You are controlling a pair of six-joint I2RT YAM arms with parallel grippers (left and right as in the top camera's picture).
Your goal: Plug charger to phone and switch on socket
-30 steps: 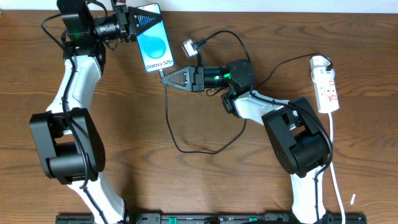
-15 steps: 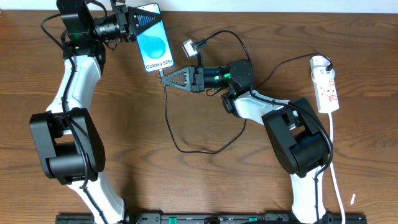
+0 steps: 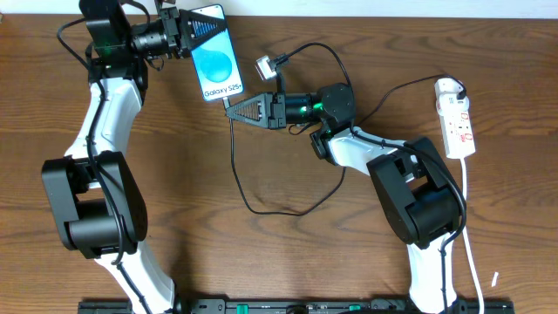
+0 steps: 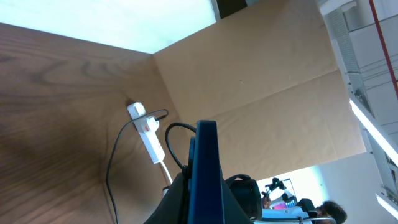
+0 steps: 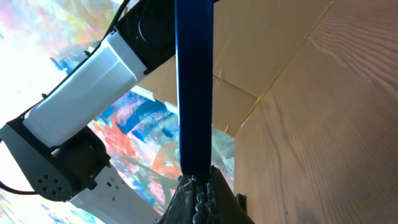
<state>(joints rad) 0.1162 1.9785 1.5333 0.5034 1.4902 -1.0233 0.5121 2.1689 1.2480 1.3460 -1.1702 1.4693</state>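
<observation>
Right gripper (image 3: 234, 110) fully closed, pinching the plug end of the long thin black charger cable (image 3: 234, 161); nose right up against the bottom edge of the slim blue-screened phone (image 3: 218, 65). Cannot tell whether the plug sits in the port. Same in the right wrist view: shut tips just under the phone's dark edge, lined up with it.

Left gripper (image 3: 209, 26) clamped on the phone's top end, screen up, near the far edge of the dark brown wooden table (image 3: 187, 174), left of middle. Lifted, not lying flat.

Slack cable in a loop toward the table's middle, then back under the right arm (image 3: 349, 150).

White elongated power-strip socket (image 3: 458, 122) by the right edge, far half, well apart from both grippers; thick white cord (image 3: 472, 235) trailing to the near edge. Switching left to do, judging by that gap.

Likely trouble:
- Plug slightly off the port, so scraping or bending instead of seating.
- Phone pivoting or sliding in the left grip under the push, held at one end only.
- Thin cable slipping back through the closed tips.
- Slack loop snagging the right arm on the way to the socket and tugging the plug out.

Surface: flat matte wood grain. Room: brown cardboard panels (image 4: 261, 93) standing along the left and right edges, bright colourful mural (image 5: 37, 37) beyond.
</observation>
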